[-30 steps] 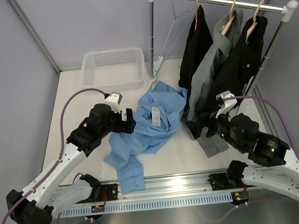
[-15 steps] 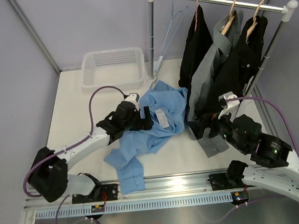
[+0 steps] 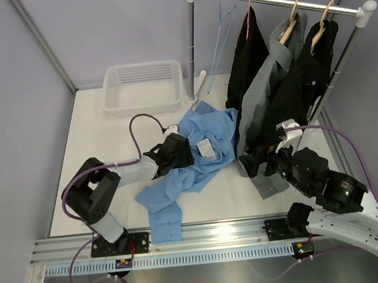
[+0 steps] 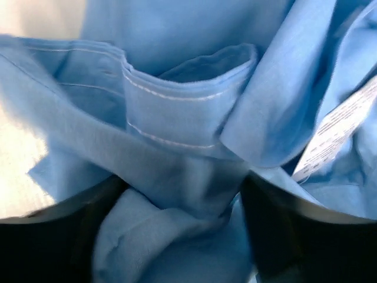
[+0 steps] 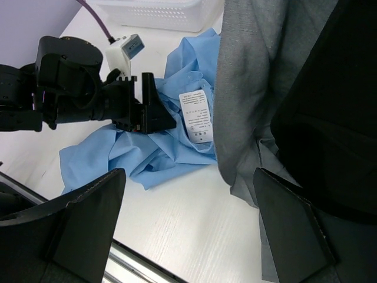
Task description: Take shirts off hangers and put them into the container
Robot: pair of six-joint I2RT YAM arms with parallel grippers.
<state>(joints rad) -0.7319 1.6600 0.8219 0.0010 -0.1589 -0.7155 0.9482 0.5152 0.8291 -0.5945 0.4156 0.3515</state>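
Light blue shirt (image 3: 201, 160) lies crumpled on the worktop (image 3: 101, 136), short of the container (image 3: 144, 107); only the left wrist view shows the left hand (image 4: 182, 230) spread around a fold. Right hand (image 5: 188, 200), spread wide and empty, hovers beside the hanging grey shirt (image 5: 247, 88).

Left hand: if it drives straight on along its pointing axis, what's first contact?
The blue shirt. In the wrist view its bunched folds fill the gap of the open left hand, with the white label off to one side. Depth is unclear, so it may be touching now.
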